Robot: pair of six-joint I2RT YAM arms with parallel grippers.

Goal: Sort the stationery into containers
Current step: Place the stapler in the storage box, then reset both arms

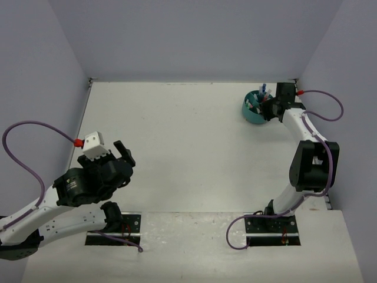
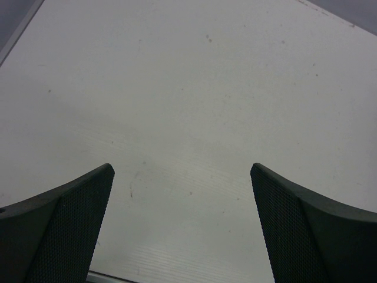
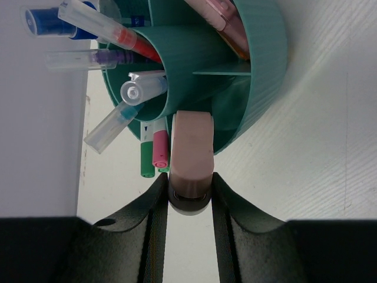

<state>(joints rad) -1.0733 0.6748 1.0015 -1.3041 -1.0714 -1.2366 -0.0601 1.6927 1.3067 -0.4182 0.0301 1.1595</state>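
Two grippers differ. The right gripper (image 3: 189,180) grasps a pink highlighter (image 3: 191,141) at the teal organizer (image 3: 268,71), near the desk's (image 1: 188,130) far right corner. The left gripper (image 2: 181,171) hangs released.

Table (image 1: 177,141): white, matt, flat. Left wrist view shows faint fine ribbing and few small dark specks (image 2: 208,38). Pale grey walls (image 1: 194,35) close off left, far and right sides.

Teal round organizer (image 1: 253,115) stands upright on table in far right corner, near right and far walls; contact with walls cannot be told.

Two black mounting plates (image 1: 115,226) lie flat at near edge, one left, one right, well apart. Thin purple cable (image 1: 234,233) loops on surface just beside right plate; shorter cable end lies beside left plate.
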